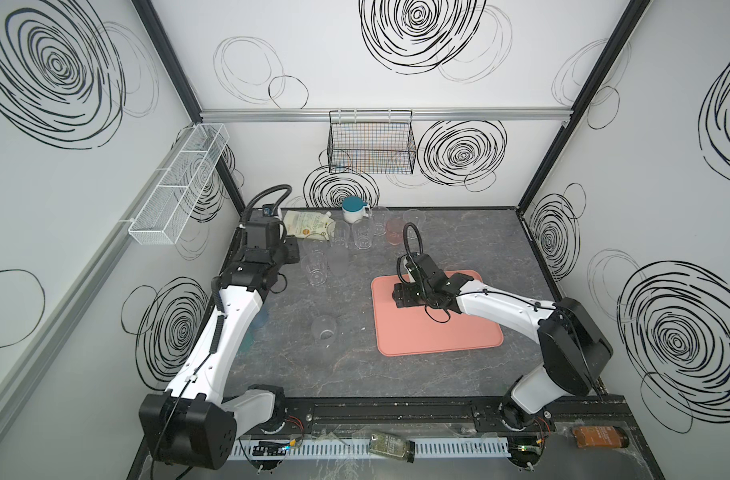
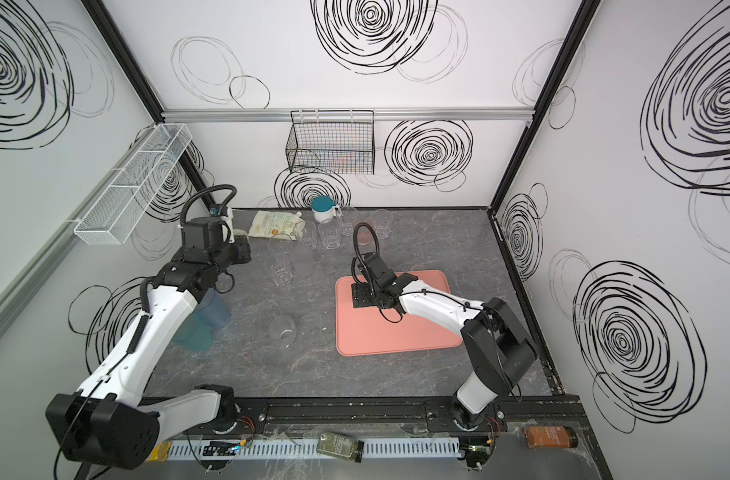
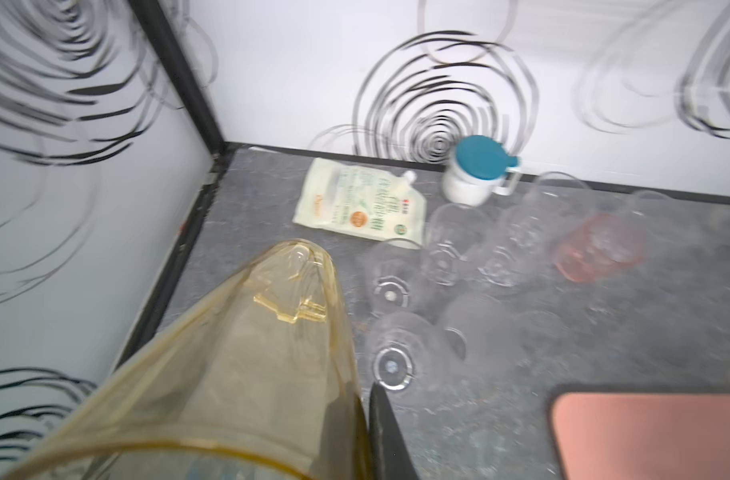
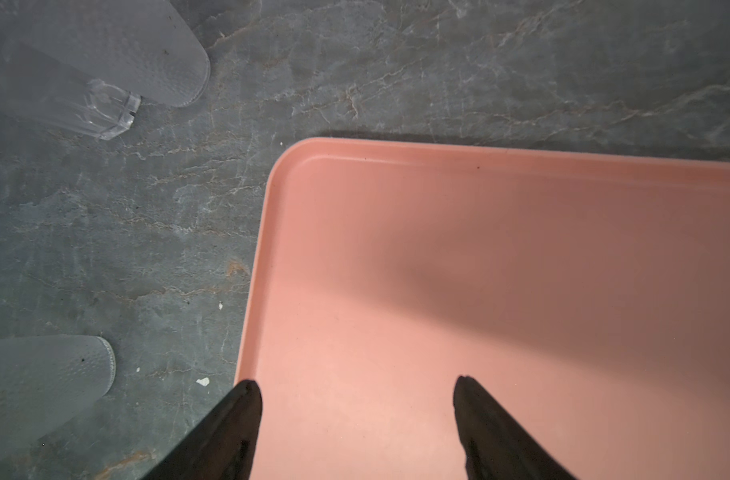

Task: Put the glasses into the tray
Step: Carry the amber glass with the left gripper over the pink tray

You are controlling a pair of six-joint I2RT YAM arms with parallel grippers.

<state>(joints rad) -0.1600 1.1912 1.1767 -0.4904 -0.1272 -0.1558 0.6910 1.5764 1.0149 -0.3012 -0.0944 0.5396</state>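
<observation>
Front ledge: green-filled jar (image 1: 392,448) on its side; brown bottle (image 1: 600,437) lies well to its right.
Lone frosted glass (image 1: 325,332): on the tabletop (image 1: 313,382), left of the tray and apart from it.
Blue glass (image 2: 217,309): on the tabletop's left side, partly under the left arm.
Teal glass (image 2: 195,338): just beside the blue glass, on the nearer side, also half hidden by the arm.
Tray (image 1: 458,336): salmon pink, flat on the tabletop, right of centre.
Right gripper (image 4: 357,384): released, jaws spread wide with nothing between them; hangs over the tray's left edge.
Left gripper (image 3: 361,409): clenched on the wall of the amber glass (image 3: 230,353), one jaw outside it, the other showing dark through it. The glass is tilted, mouth toward the wrist camera, and is hidden under the arm in both top views.
Far cluster: clear glasses (image 1: 315,270), a second frosted glass (image 1: 339,261) and a pink glass (image 1: 394,232), packed close on the tabletop beyond the tray's far-left corner, all outside the tray.
Back edge: pouch (image 1: 307,224) lying flat; white mug (image 1: 352,210) with teal lid beside it, by the wall.
Walls: black wire basket (image 1: 371,143) on the back rail; white wire basket (image 1: 180,183) on the left wall.
</observation>
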